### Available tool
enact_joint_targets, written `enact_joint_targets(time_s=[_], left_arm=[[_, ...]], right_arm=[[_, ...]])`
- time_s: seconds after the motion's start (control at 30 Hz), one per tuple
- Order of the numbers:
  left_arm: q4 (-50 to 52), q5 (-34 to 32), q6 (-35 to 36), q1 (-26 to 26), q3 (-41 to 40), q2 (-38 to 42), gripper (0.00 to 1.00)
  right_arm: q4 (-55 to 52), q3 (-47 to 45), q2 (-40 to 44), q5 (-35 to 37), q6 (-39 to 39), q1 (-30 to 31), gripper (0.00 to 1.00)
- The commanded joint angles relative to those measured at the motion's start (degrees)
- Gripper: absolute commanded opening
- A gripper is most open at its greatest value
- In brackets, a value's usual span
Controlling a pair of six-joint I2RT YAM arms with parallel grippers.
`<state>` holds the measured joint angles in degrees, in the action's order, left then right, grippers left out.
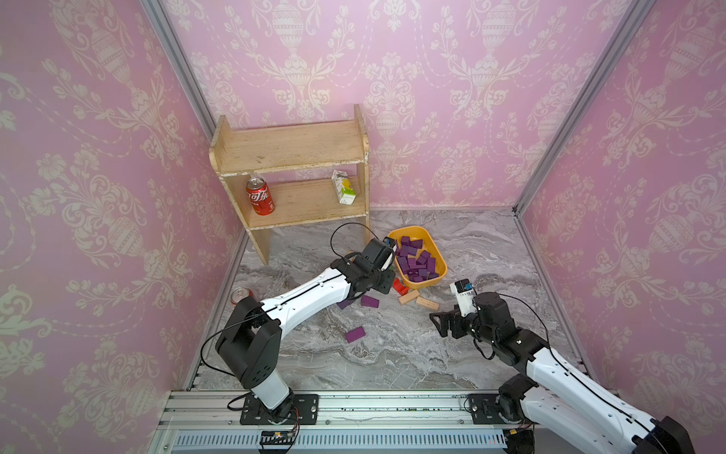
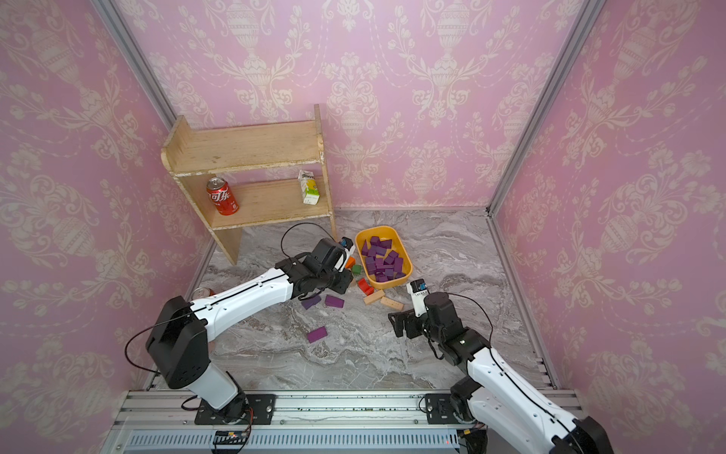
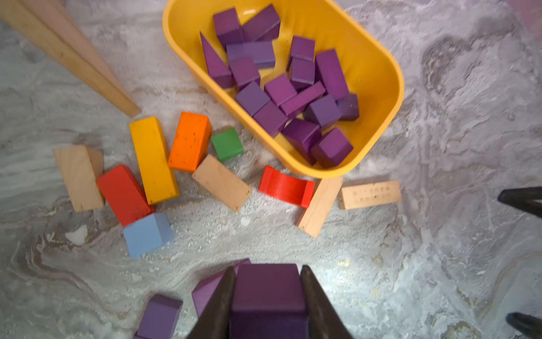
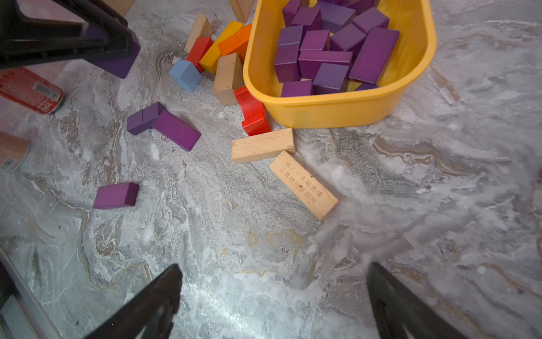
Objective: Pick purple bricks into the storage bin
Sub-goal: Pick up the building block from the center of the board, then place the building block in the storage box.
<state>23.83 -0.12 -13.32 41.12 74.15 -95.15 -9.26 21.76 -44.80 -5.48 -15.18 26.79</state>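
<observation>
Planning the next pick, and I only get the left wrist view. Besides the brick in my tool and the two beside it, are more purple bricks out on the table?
Observer: Yes, one more purple brick lies alone on the table, well away from the storage bin.
Operator: Any clutter I can't see on the way there?
Observer: A red can sits on the table close beside the left arm.

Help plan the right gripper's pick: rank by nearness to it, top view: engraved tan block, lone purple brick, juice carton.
1. Engraved tan block, just beyond the right gripper.
2. Lone purple brick, farther left.
3. Juice carton, on the shelf.
</observation>
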Motion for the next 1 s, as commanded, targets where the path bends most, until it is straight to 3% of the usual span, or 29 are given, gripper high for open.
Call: enact_joint_targets(time_s=[0.0,0.33,0.67,0.8,0.97], left_arm=[[-1.5,1.8,2.4,0.4,4.1,-4.3,0.25],[-2.3,5.4,2.2,1.0,12.9,-12.7,0.25],[-3.0,6.9,1.8,1.9,19.8,-20.2,0.26],[-2.3,6.5,1.7,2.0,21.3,-21.9,0.31],[-2.1,6.2,1.5,2.1,22.2,-22.9,0.49]], right_arm=[[-0.2,-1.6,2.6,4.1,-1.8,0.1,1.0],[0.2,-5.2,6.9,5.8,-4.1,-0.6,1.0],[1.9,-5.8,4.9,7.8,-4.5,-0.9,1.0],[2.6,-5.8,4.1,7.6,-4.3,-1.0,1.0],[3.0,-5.9,3.4,7.4,-4.2,-1.0,1.0]])
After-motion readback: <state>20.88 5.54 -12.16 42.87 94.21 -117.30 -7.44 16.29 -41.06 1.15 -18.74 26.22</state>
